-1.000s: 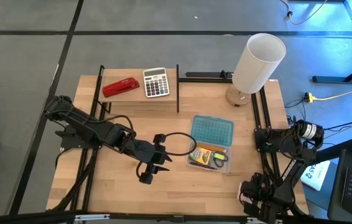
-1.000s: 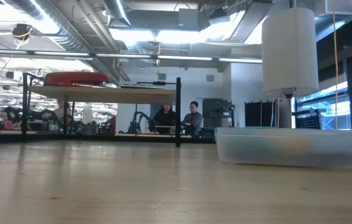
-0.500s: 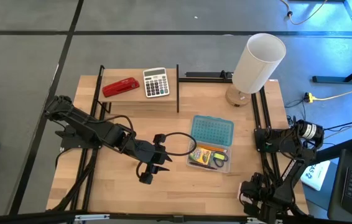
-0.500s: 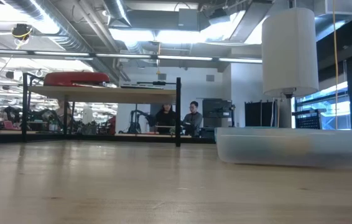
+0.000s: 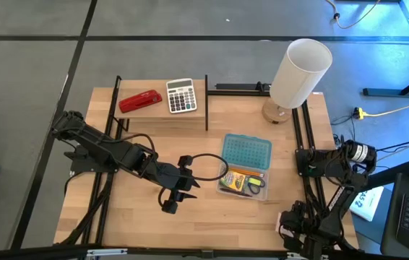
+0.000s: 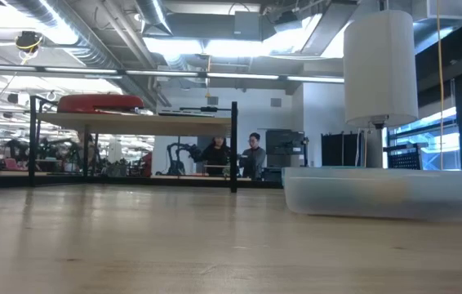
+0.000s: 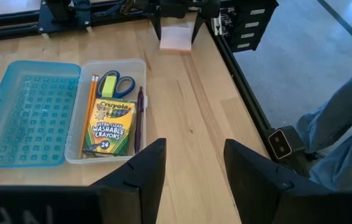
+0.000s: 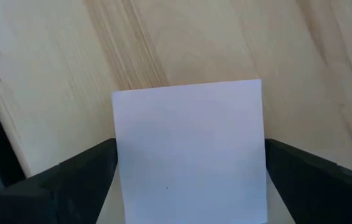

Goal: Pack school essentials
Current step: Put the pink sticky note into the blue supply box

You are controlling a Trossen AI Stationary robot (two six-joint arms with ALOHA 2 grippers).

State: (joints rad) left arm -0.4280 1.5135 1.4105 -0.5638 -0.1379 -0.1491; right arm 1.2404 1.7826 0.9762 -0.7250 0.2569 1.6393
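Observation:
An open clear case (image 7: 104, 155) lies mid-table, its blue lid (image 7: 27, 121) folded out flat. Inside lie the crayon box (image 7: 109, 127), blue-handled scissors (image 7: 121, 86), a small yellow piece (image 7: 106, 83), orange pencils (image 7: 89, 109) and a dark purple pen (image 7: 138, 118). My left gripper (image 7: 194, 165) hovers open, left of the case (image 5: 242, 180) in the high view (image 5: 170, 202). The pink note pad (image 8: 188, 149) lies flat near the table's right near corner. My right gripper (image 8: 189, 180) points down over it. In the high view the right arm (image 5: 295, 217) hides part of the pad. My right gripper has the note pad between its two fingers (image 8: 83, 171), which come from above and stand against two opposite edges (image 8: 119, 162). The pad lies flat with the table's wood showing around it; in the left wrist view it (image 7: 176, 40) sits on the table.
A raised shelf at the far left carries the red stapler (image 5: 140, 101) and grey calculator (image 5: 181, 95). A white lamp (image 5: 298, 72) stands at the far right. Black rails (image 5: 306, 144) line the table's sides. People sit in the room behind (image 6: 235, 155); a jeans leg (image 7: 350, 112) shows beside the table.

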